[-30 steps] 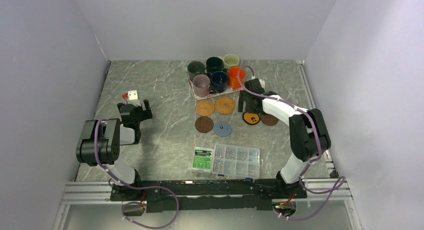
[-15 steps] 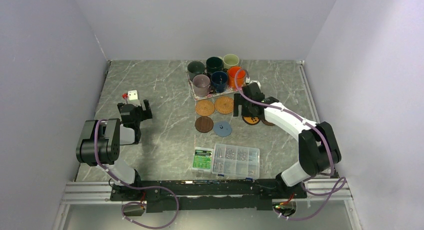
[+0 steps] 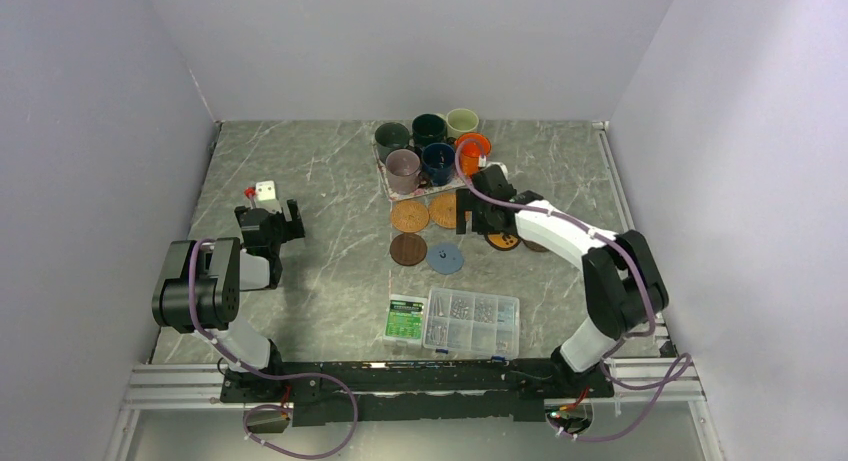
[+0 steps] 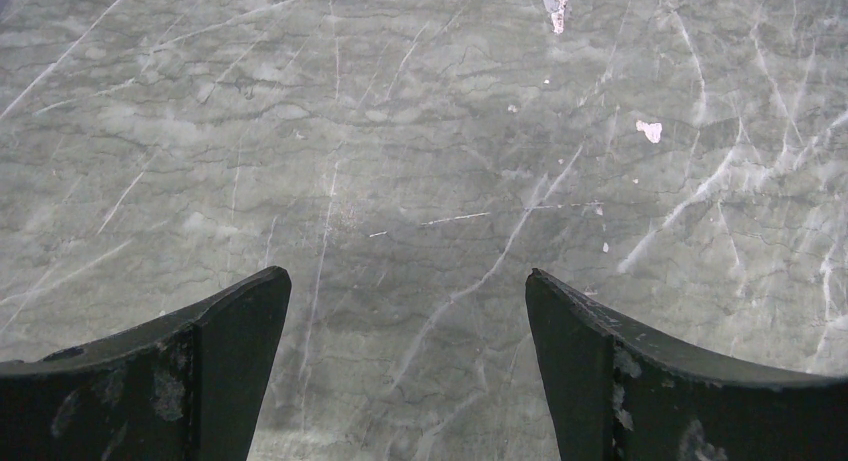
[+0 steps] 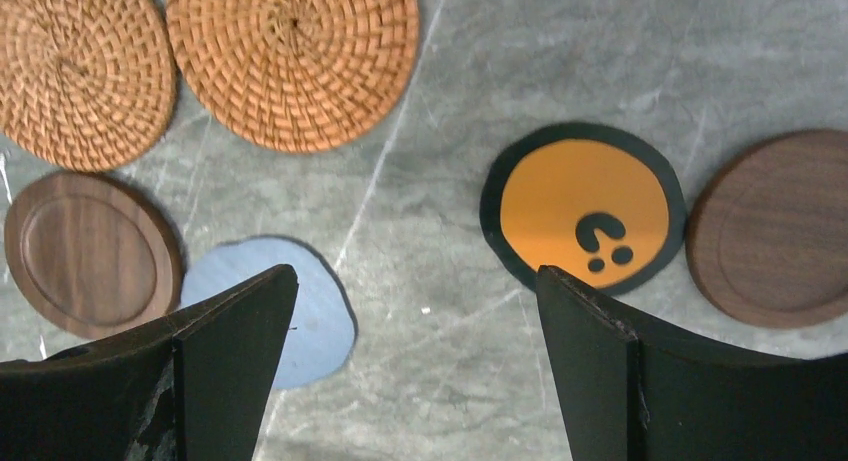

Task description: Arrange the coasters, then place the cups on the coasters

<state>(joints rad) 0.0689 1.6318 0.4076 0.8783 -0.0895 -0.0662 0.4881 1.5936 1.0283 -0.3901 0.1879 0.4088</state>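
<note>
Right jaws: wide apart, nothing between them, hanging over the bare strip of bench (image 3: 330, 181) between the light blue coaster (image 5: 305, 296) and the black-and-orange coaster (image 5: 583, 216). Left jaws: also apart, empty, over bare bench well off to the left.

Step in hand, as I judge it: arranging the coasters, since no cup is on one yet.

How to do it well:
- The discs are thin and lie flat, so a pinch from straight above would likely miss. Better to catch a rim with one finger, or press down and slide.
- The blue disc lies just beside the left dark brown coaster (image 5: 90, 251); I cannot tell if they touch. Separate these first.
- Leave a cup's width around each disc so that handles do not clash.

Count:
- Coasters, six, all on the bench in front of the tray (image 3: 392, 192): woven tan two (image 5: 80, 76) (image 5: 295, 61), dark brown two (second one (image 5: 775, 241)), light blue one, black-and-orange one.
- Cups, six, clustered on the tray: dark grey-green (image 3: 391, 137), dark teal (image 3: 429, 129), pale green-cream (image 3: 462, 121), mauve-grey (image 3: 403, 167), navy (image 3: 438, 161), orange (image 3: 474, 151).
- Clear screw box (image 3: 472, 322), one, near my bases.
</note>
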